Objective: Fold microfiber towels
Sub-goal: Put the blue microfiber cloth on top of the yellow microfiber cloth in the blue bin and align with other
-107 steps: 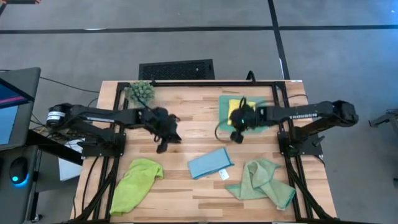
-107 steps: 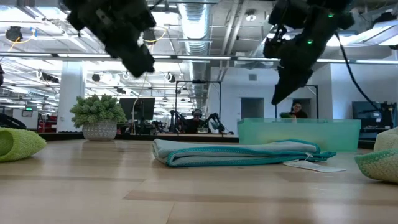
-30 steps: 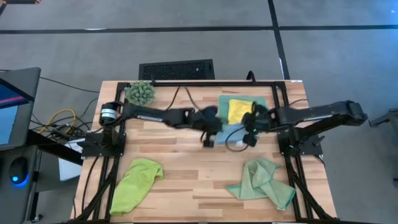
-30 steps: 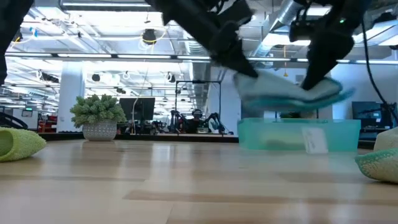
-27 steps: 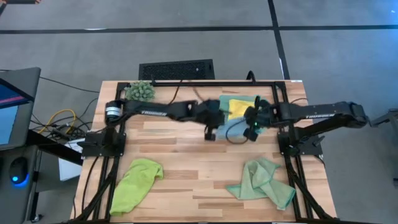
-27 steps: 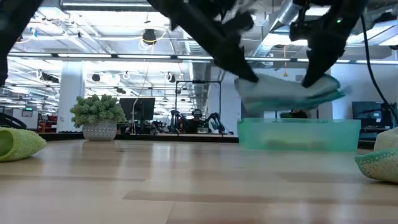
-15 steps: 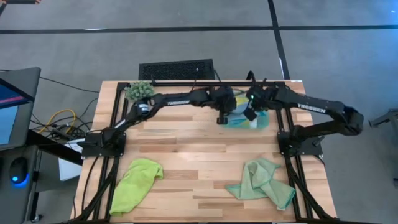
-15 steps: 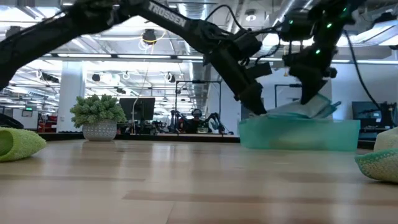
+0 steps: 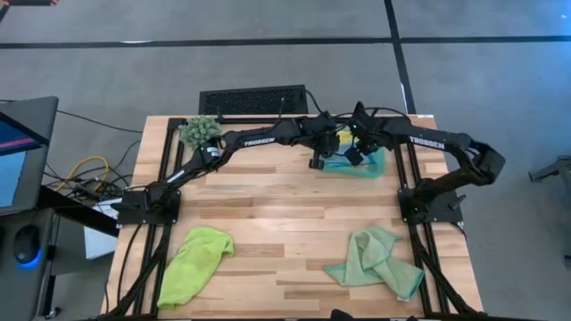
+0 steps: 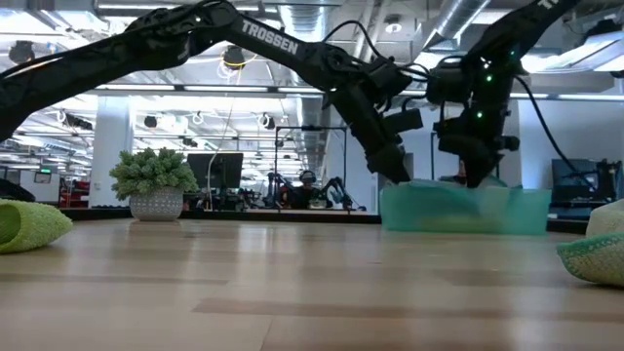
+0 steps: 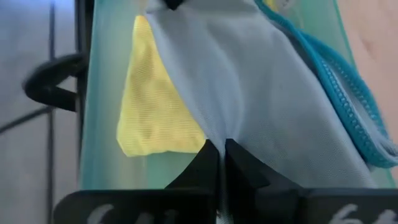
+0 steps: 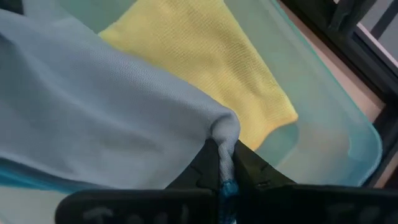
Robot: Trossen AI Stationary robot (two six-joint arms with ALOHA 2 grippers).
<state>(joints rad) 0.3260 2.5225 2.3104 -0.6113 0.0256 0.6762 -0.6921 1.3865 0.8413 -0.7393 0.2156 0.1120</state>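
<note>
A folded light blue towel lies over the teal tray at the table's far side, on top of a yellow towel that rests in the tray. My left gripper is shut on the blue towel's left end. My right gripper is shut on its right end. Both reach down to the tray's rim. A lime green towel lies crumpled at the near left, and a sage green towel at the near right. My left gripper pinches the light blue towel between its two fingers at a gathered spot on its end, slanting down from the table's left. The cloth spreads away from the fingers over the yellow towel, slack; how many layers I cannot tell. My right gripper pinches a bunched-up bit of the light blue towel at its end between its two fingers, coming steeply from above. The towel runs off from the fingers across the yellow towel inside the tray, slack.
A small spiky plant in a pot stands at the far left corner. The black frame rails run along the table's far edge and sides, close behind the tray. Bare wood lies in the table's middle.
Both grippers have carried the folded light blue towel toward the table's far edge, from the middle of the table onto the tray. It now lies over the yellow towel. Both stay shut on it, and the left arm has stretched far out.
</note>
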